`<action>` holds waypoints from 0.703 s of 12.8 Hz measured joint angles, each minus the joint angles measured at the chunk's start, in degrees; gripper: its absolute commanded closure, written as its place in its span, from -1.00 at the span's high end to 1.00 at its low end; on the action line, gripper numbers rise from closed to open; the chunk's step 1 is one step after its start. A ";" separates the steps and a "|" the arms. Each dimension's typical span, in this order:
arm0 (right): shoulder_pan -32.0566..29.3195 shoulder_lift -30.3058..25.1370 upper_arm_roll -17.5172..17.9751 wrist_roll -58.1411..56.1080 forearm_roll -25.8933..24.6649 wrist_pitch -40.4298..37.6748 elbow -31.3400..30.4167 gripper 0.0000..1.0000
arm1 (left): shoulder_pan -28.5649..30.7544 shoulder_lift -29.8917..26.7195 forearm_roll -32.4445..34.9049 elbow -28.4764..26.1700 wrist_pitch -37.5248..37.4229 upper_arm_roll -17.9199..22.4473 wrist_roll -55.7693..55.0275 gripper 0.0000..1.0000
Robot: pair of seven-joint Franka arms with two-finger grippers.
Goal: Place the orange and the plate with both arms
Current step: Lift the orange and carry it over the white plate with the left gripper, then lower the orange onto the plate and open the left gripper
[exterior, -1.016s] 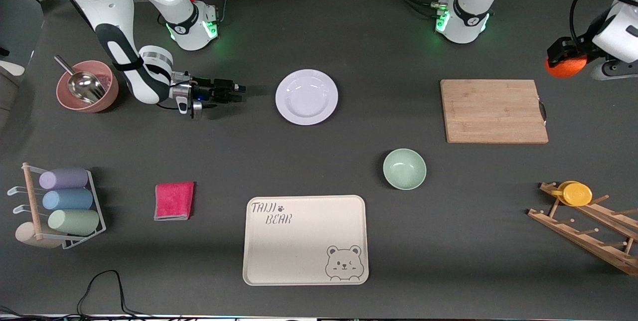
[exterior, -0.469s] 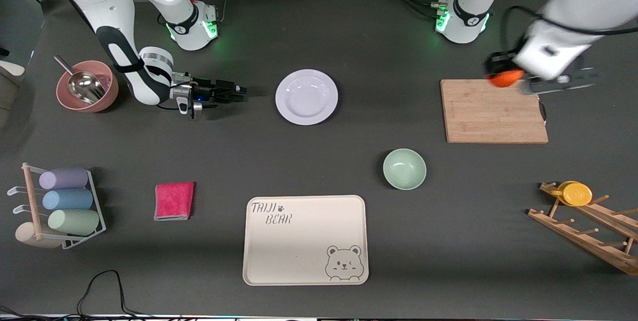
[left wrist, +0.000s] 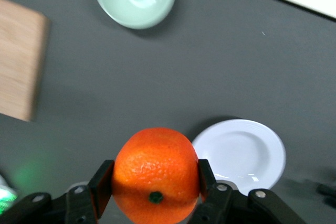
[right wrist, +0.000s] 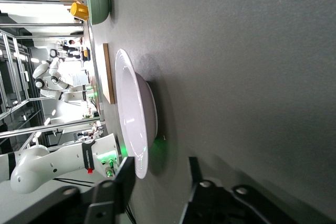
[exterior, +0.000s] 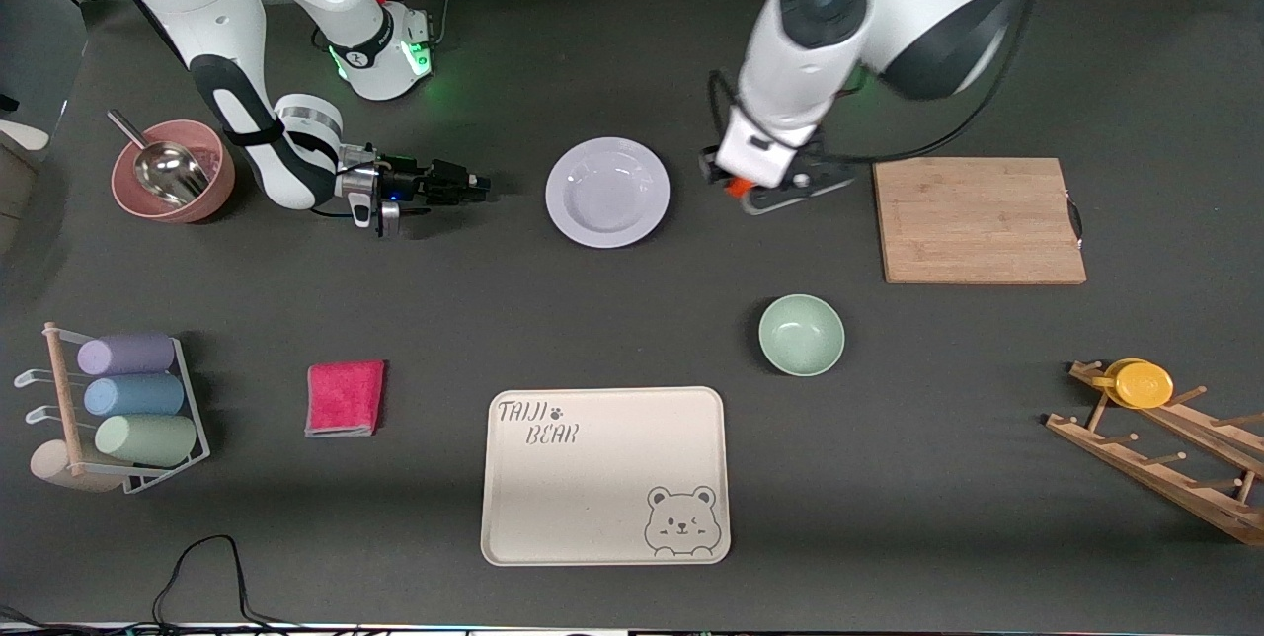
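We see a dark grey table (exterior: 632,300) under both arms, with shelving and bright windows of the room showing in the right wrist view. In the front view, taking the plate (exterior: 607,192) as the clock's centre, the bamboo cutting board (exterior: 980,219) lies at three o'clock, the green bowl (exterior: 801,334) near four, the cream bear tray (exterior: 604,475) at six, the pink cloth (exterior: 345,397) at about eight, and the pink bowl with a metal scoop (exterior: 173,170) at nine.

The left gripper (exterior: 750,188) hangs over bare table between the plate and the cutting board, clenched on the orange (left wrist: 156,174). In the left wrist view the fruit sits squeezed between the two pads, its dark stem dimple facing the camera; being round, it shows no long axis.

The plate rests flat and upright on the table, rim up. The right gripper (exterior: 456,184) lies low at the plate's nine o'clock, reaching sideways toward its rim, its fingers (right wrist: 113,192) spread and grasping nothing, the plate's edge just ahead of them and apart.
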 measured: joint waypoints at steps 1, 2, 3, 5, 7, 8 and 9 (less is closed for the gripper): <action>-0.02 0.07 -0.02 -0.21 0.00 0.00 0.01 -0.14 | -2.58 3.10 1.45 0.00 2.61 -0.08 -3.78 -1.00; -0.03 0.11 -0.04 -0.28 0.01 0.00 0.02 -0.14 | -5.04 5.99 3.33 0.01 5.00 -0.10 -7.61 -1.00; -0.04 0.13 -0.04 -0.34 0.01 0.00 0.03 -0.14 | -7.42 8.79 5.25 0.02 7.63 -0.12 -11.41 -1.00; -0.06 0.30 -0.05 -0.45 0.01 0.00 0.05 -0.14 | -11.87 14.19 9.61 0.03 12.41 -0.10 -17.83 -1.00; -0.07 0.76 -0.06 -0.93 0.01 -0.02 0.08 -0.14 | -14.54 19.12 14.15 0.09 16.35 -0.05 -22.22 -1.00; -0.07 1.06 -0.06 -1.71 0.01 -0.05 0.13 -0.14 | -15.23 21.19 15.74 0.11 18.17 -0.04 -23.76 -1.00; -0.08 1.40 -0.06 -2.61 0.01 -0.15 0.20 -0.14 | -15.67 22.85 17.01 0.16 19.79 -0.02 -25.28 -1.00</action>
